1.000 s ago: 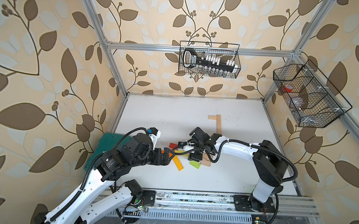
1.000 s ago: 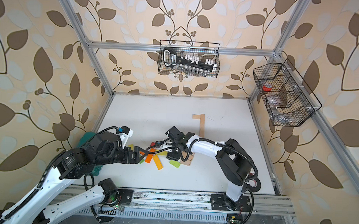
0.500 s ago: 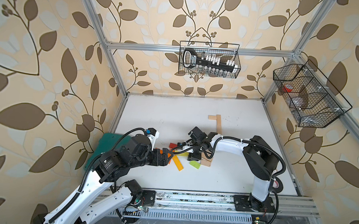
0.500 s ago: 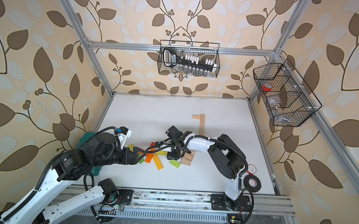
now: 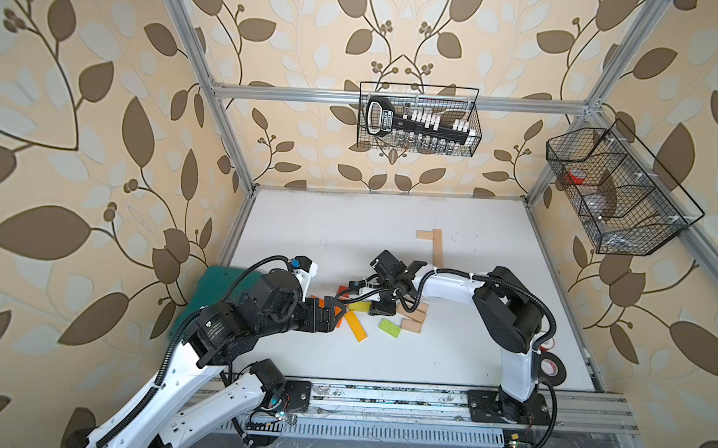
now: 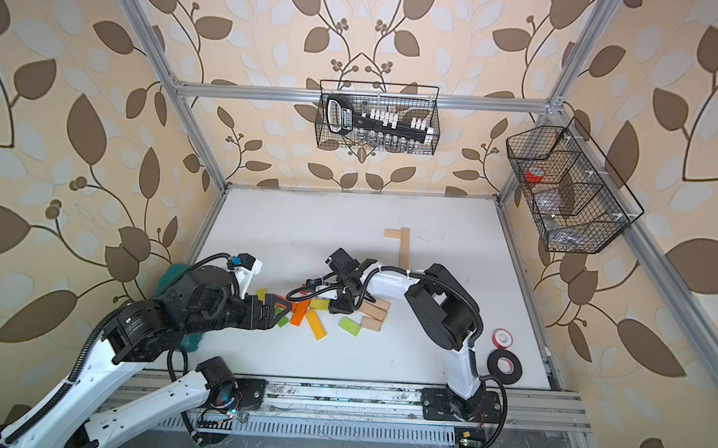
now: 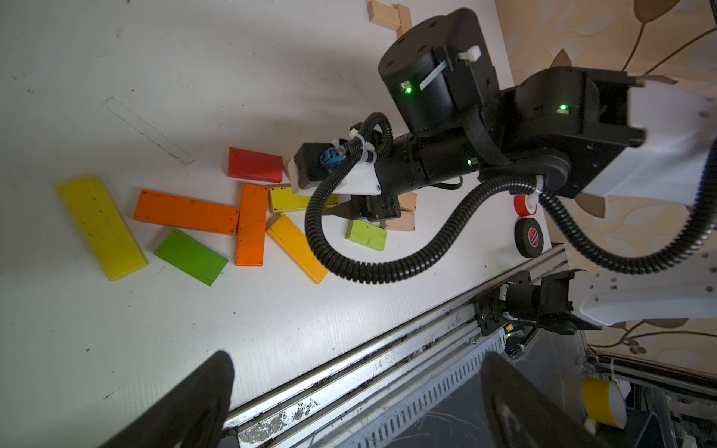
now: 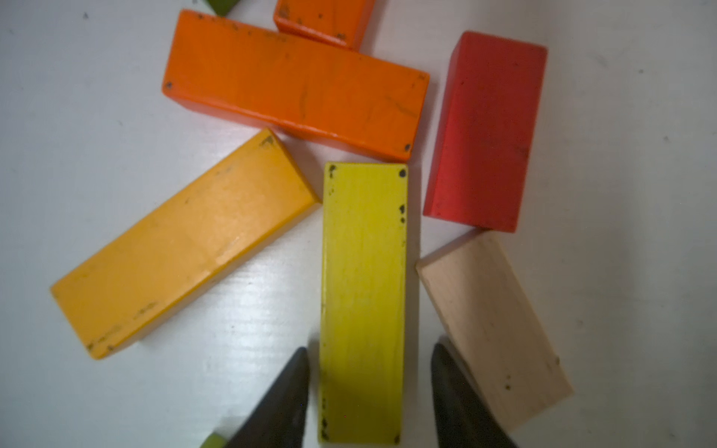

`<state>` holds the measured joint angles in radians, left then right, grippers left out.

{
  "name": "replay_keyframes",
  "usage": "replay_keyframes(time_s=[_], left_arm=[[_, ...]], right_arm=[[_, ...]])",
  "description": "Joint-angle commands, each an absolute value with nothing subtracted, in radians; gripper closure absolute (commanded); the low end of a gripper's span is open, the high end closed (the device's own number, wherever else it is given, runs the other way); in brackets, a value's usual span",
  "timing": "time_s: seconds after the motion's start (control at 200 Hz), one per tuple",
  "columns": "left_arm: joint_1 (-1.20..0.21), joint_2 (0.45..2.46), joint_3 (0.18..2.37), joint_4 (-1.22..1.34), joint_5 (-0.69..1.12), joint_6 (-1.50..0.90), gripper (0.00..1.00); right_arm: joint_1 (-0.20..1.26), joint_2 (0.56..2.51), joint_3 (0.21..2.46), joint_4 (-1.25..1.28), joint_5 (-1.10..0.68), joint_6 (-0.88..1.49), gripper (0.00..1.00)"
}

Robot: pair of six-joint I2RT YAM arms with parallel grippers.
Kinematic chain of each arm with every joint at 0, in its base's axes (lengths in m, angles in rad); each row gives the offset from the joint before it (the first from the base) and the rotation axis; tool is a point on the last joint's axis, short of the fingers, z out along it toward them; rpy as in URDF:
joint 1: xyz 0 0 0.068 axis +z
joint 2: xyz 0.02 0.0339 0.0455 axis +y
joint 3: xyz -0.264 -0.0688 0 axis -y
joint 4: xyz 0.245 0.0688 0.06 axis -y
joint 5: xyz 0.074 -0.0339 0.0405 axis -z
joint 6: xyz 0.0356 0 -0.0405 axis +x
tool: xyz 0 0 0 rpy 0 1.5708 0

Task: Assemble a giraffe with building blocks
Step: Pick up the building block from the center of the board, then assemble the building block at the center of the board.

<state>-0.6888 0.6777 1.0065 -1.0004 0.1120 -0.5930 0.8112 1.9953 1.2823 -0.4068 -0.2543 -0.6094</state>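
Right pincer (image 8: 369, 351) narrow astride the yellow block (image 8: 364, 271), slim gaps either side, left pincer (image 7: 355, 355) wide above the desk (image 7: 116, 329)

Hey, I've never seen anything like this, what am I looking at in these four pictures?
The left arm and right arm are robots bolted beside a white table, each ending in a claw. Two pictures look down from overhead; two come from cameras on the wrists. Painted and plain wooden blocks lie scattered on the table. The left claw is open and empty. The right claw is down over a yellow block, jaws either side, seemingly not yet pinching it.
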Motion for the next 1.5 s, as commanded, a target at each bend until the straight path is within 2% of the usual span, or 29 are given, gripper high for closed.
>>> replay_keyframes(time_s=[0.0, 0.205, 0.45, 0.635, 0.735, 0.83, 0.95, 1.085, 1.16, 1.25, 1.35, 1.495], left_arm=[[-0.696, 0.669, 1.028, -1.009, 0.083, -0.565, 0.01], [-0.696, 0.667, 1.035, -1.017, 0.082, -0.561, 0.01], [-0.696, 0.685, 1.051, -1.005, 0.092, -0.545, 0.01], [-0.696, 0.730, 1.064, -0.959, 0.130, -0.523, 0.01], [-0.697, 0.763, 1.076, -0.933, 0.152, -0.504, 0.01], [-0.696, 0.793, 1.083, -0.904, 0.178, -0.487, 0.01], [-0.697, 0.825, 1.081, -0.865, 0.208, -0.477, 0.01], [-0.696, 0.852, 1.085, -0.823, 0.234, -0.476, 0.01], [-0.696, 0.864, 1.087, -0.801, 0.243, -0.477, 0.01], [-0.696, 0.880, 1.092, -0.778, 0.251, -0.484, 0.01], [-0.696, 0.893, 1.090, -0.753, 0.253, -0.490, 0.01], [-0.696, 0.924, 1.091, -0.730, 0.250, -0.499, 0.01]], right_arm=[[0.821, 2.026, 1.310, -0.428, -0.271, -0.608, 0.73], [0.822, 1.959, 1.256, -0.430, -0.245, -0.597, 0.81], [0.810, 1.657, 1.127, -0.440, -0.143, -0.480, 0.82], [0.745, 1.453, 1.087, -0.499, 0.084, -0.059, 0.83], [0.699, 1.356, 1.079, -0.579, 0.190, 0.190, 0.88], [0.635, 1.278, 1.087, -0.697, 0.274, 0.485, 0.98], [0.579, 1.148, 1.046, -0.790, 0.307, 0.808, 0.92], [0.576, 0.991, 0.931, -0.764, 0.418, 1.167, 0.97], [0.574, 1.007, 0.941, -0.879, 0.486, 1.400, 0.98], [0.553, 1.113, 1.003, -1.032, 0.511, 1.599, 1.00], [0.479, 1.247, 1.062, -1.079, 0.464, 1.660, 1.00], [0.364, 1.345, 1.027, -0.962, 0.404, 1.727, 1.00]])
